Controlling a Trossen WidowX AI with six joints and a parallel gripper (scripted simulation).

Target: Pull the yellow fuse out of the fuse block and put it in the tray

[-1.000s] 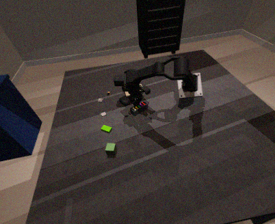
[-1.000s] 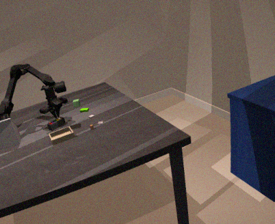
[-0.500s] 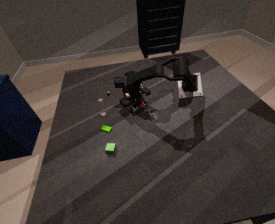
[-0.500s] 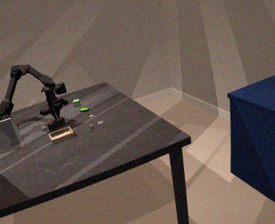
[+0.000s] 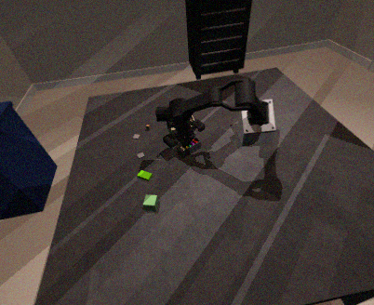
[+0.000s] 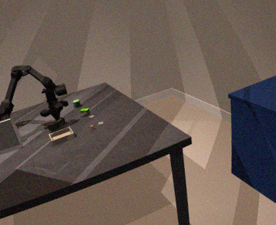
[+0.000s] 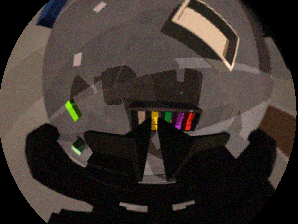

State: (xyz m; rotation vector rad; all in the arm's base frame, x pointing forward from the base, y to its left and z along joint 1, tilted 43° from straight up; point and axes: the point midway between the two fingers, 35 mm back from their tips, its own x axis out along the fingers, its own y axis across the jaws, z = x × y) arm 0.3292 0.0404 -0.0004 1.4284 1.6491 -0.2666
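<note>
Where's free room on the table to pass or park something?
Crowded: around the fuse block, where the gripper pinches the yellow fuse, tray close beside, small bits and green blocks just beyond. Free: the broad stretch from tray and green blocks to the table's corner.
</note>
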